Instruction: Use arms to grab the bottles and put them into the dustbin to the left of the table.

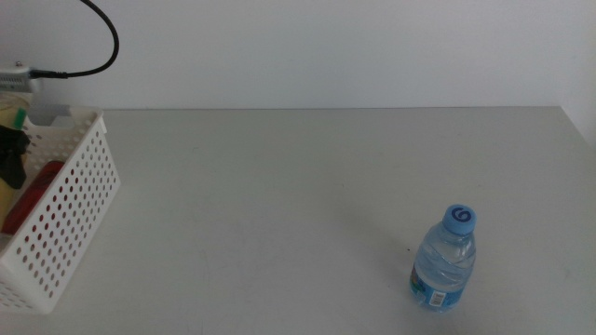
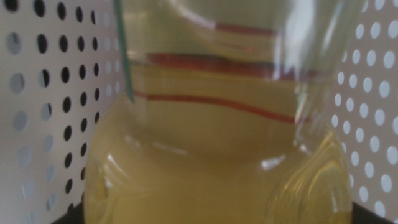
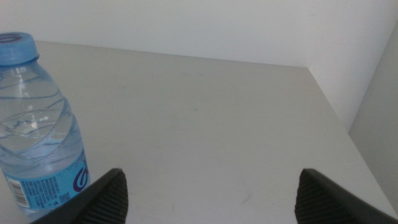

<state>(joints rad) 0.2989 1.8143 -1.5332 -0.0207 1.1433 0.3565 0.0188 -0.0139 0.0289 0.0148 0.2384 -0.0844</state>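
Note:
My left gripper point(image 1: 11, 154) is down inside the white perforated dustbin point(image 1: 79, 214) at the table's left edge, shut on the yellow-liquid bottle point(image 2: 211, 155). That bottle fills the left wrist view, with the dustbin's holed walls point(image 2: 43, 81) on both sides. The slim red can point(image 1: 37, 191) lies in the dustbin. The clear water bottle with a blue cap point(image 1: 445, 263) stands upright on the table point(image 1: 279, 186) at the front right. My right gripper point(image 3: 211, 183) is open and empty, low over the table beside the water bottle point(image 3: 37, 124) and apart from it. It is out of the middle view.
A black cable point(image 1: 102, 46) loops above the dustbin at the back left. A white wall runs behind the table. The table's right edge point(image 3: 339, 118) is close to the right gripper.

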